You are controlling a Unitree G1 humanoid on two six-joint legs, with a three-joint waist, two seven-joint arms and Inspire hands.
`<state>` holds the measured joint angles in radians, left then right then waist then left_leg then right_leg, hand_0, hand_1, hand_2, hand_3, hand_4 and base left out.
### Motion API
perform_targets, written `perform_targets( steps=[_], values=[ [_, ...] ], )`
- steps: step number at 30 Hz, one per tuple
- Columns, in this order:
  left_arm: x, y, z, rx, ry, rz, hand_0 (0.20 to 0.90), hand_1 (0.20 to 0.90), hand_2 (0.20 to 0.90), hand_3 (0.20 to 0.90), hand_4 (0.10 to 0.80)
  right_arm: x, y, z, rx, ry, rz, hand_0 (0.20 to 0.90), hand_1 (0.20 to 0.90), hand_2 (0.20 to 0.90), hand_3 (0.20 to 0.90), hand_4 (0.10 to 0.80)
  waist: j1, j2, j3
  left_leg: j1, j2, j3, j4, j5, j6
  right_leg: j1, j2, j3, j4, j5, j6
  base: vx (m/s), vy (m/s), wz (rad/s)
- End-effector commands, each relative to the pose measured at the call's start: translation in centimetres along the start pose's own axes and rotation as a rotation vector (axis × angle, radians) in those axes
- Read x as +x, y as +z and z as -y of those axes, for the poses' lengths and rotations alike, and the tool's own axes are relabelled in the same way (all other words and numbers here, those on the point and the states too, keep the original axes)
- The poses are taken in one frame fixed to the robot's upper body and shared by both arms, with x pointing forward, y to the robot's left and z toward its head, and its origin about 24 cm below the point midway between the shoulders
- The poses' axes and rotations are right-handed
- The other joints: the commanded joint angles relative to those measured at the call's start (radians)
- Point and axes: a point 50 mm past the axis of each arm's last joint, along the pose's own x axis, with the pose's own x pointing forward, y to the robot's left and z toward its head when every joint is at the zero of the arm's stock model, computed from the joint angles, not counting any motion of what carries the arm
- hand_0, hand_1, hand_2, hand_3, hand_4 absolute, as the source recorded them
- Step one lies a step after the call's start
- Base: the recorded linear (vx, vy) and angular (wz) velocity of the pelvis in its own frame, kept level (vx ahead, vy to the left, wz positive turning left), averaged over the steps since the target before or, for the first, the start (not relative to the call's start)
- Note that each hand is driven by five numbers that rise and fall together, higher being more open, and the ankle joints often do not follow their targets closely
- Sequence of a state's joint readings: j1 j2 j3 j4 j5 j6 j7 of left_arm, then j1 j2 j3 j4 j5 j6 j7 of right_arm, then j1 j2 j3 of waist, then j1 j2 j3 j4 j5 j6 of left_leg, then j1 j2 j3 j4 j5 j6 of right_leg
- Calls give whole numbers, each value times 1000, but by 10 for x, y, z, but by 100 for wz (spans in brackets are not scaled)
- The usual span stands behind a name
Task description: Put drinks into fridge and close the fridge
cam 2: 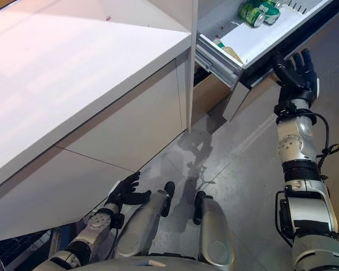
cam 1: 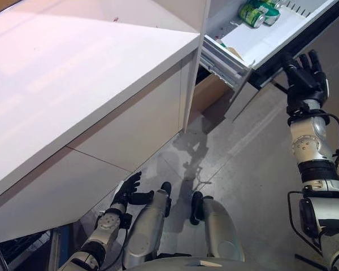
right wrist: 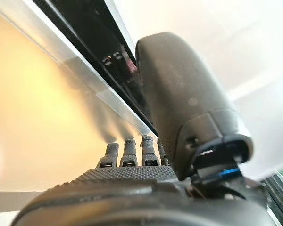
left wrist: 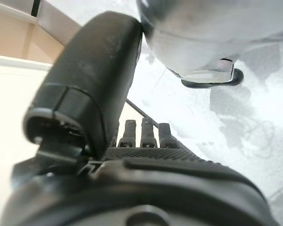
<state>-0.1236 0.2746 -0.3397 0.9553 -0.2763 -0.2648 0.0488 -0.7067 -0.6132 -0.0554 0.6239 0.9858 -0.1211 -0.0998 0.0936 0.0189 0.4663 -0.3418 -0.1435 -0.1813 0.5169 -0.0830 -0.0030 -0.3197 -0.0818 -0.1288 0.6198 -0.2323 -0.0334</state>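
The fridge drawer (cam 1: 274, 38) stands pulled out at the upper right, with green cans (cam 1: 259, 12) lying in its far end. My right hand (cam 1: 305, 76) is raised below the drawer's dark front panel (right wrist: 96, 49). It is open, its fingers (right wrist: 127, 153) are straight and their tips reach the panel. It holds nothing. My left hand (cam 1: 127, 192) hangs low beside the cabinet with relaxed fingers (left wrist: 144, 134) and is empty.
A long white counter (cam 1: 73, 73) with white cabinet fronts (cam 1: 130, 130) runs along the left. The drawer's metal rail (cam 1: 226, 59) juts out beside the counter's end. Grey floor (cam 1: 254, 152) lies below the drawer.
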Motion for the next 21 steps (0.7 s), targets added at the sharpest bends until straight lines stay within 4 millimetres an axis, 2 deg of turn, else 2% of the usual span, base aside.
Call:
perform_targets(
  steps=[1, 4, 8, 14, 21],
  values=[
    [-18, -22, 2, 63, -58, -22, 900, 900, 900, 900, 800, 6, 14, -95, -143, 530, 39, 900, 900, 900, 900, 800, 86, -21, -95, 43, -38, 22, -24, -64, 79, 50, 10, 14, -38, 64, -5, 77, 33, 11],
    [-22, -29, -4, 92, -60, -54, 900, 900, 900, 900, 800, 5, 15, -109, -214, 605, 37, 900, 900, 900, 900, 800, 103, -23, -104, 61, -38, 15, -43, -57, 77, 72, 3, -2, -60, 72, 3, 82, 34, 14],
    [-28, -39, -11, 116, -54, -93, 900, 900, 900, 900, 800, 4, 11, -113, -290, 633, 7, 900, 900, 900, 900, 800, 109, -26, -118, 94, -29, 14, -76, -48, 76, 102, -1, -9, -93, 83, 14, 62, 36, 16],
    [-33, -47, -19, 130, -40, -128, 900, 900, 900, 900, 800, 4, 1, -97, -309, 566, -36, 900, 900, 900, 900, 800, 104, -44, -152, 166, -5, 14, -157, -28, 76, 170, 1, -8, -195, 123, 39, 46, -16, 9],
    [-32, -46, -17, 120, -36, -118, 900, 900, 900, 900, 800, 5, 9, -70, -285, 372, 65, 900, 900, 900, 900, 800, 73, -60, -200, 251, 31, 38, -284, 5, 70, 246, 13, 15, -356, 181, 61, -42, -26, -3]
  ],
)
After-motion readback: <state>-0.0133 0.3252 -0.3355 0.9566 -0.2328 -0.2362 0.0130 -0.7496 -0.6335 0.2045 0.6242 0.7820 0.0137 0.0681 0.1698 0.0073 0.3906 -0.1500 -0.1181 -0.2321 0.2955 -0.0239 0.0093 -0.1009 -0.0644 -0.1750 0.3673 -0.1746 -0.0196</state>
